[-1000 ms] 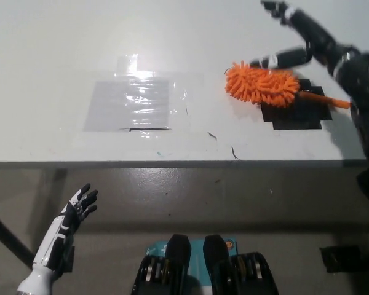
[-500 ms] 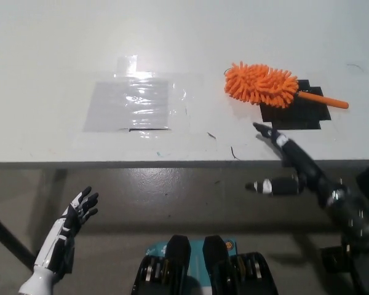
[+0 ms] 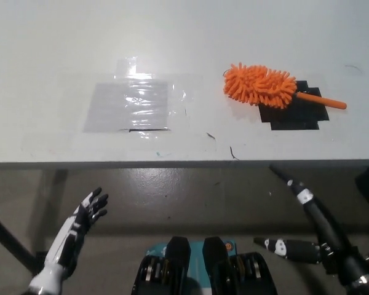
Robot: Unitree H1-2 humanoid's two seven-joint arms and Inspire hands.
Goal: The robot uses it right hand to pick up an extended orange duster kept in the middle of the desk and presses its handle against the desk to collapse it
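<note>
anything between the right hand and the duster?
Head view: nothing in the way. The right hand is open below the desk's front edge; only bare desktop and a black patch lead to the orange duster.

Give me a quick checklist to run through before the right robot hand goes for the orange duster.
1. Orange duster lying on the desk: ok.
2. Handle exposed, pointing toward the right edge over the black patch: ok.
3. Right robot hand holding nothing, fingers spread: ok.
4. Right robot hand within reach of the duster: not ok, it is below the desk's front edge.
5. Left robot hand out of the way at lower left, open: ok.
6. Handle extended or collapsed: cannot tell.
</note>
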